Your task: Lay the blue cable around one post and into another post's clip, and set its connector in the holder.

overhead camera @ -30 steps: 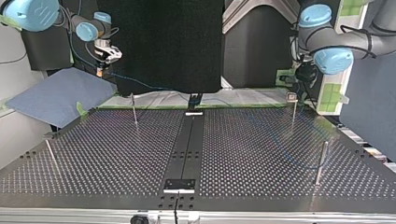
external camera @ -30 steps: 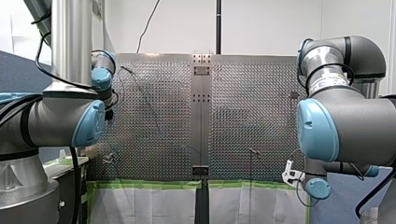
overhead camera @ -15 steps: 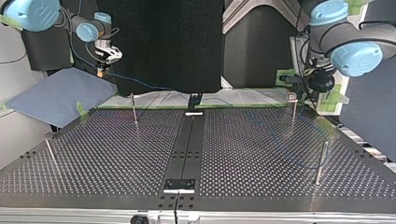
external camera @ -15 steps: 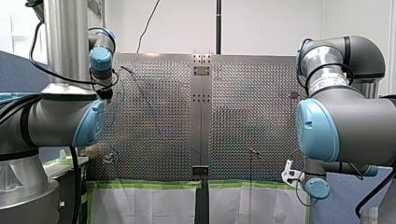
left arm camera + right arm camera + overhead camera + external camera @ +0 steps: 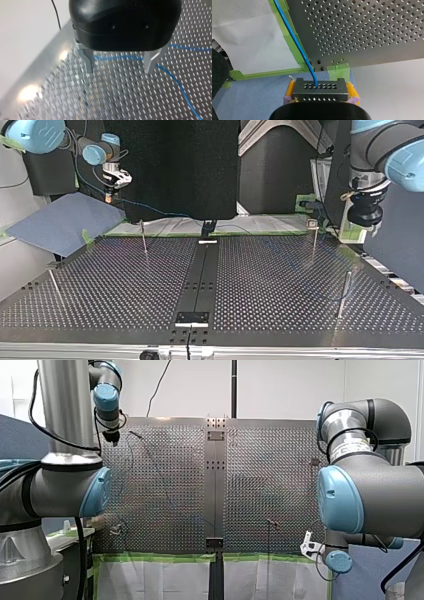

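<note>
My right gripper (image 5: 321, 86) clamps its yellow-padded jaws on the grey perforated metal connector (image 5: 320, 93), just off the perforated steel counter (image 5: 367, 30). The thin blue cable (image 5: 294, 40) runs from it along the green-taped edge. My left gripper (image 5: 119, 71) hovers, metal jaws wide, over cable lying on the counter.

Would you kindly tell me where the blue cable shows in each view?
Right wrist view: cable leaves the connector in my right gripper, past the table.
Left wrist view: on the table, under my open left gripper.
Top view: at the left, running from my right gripper toward the table.
Front view: faint line over the table's left half.
Shared landmark: the perforated table.
</note>
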